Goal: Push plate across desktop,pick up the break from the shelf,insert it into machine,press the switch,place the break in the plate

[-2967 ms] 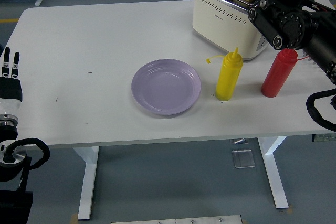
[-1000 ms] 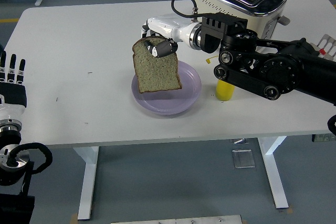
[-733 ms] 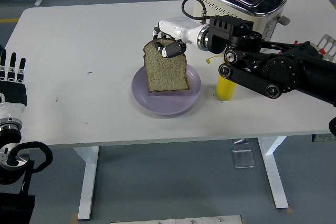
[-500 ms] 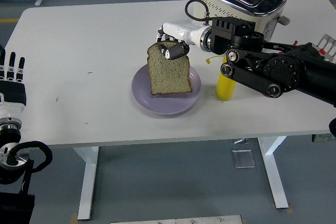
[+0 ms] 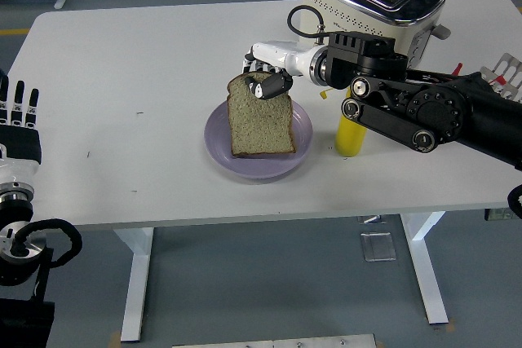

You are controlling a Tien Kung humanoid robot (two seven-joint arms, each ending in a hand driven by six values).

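Observation:
A slice of brown bread (image 5: 259, 118) stands tilted with its lower edge on the lilac plate (image 5: 218, 146) in the middle of the table. My right hand (image 5: 263, 79) reaches in from the right and is shut on the bread's top edge. The cream toaster (image 5: 371, 6) stands at the back right with both slots empty. My left hand (image 5: 16, 116) rests at the left edge of the picture, off the table, fingers straight and holding nothing.
A yellow squeeze bottle (image 5: 351, 138) stands right of the plate, partly hidden behind my right arm. A rack (image 5: 504, 71) shows at the far right edge. The table's near edge runs along below the plate.
My right hand has carried the bread from the toaster leftward, then right and down over the plate. The slice now touches the plate. The left hand has not moved.

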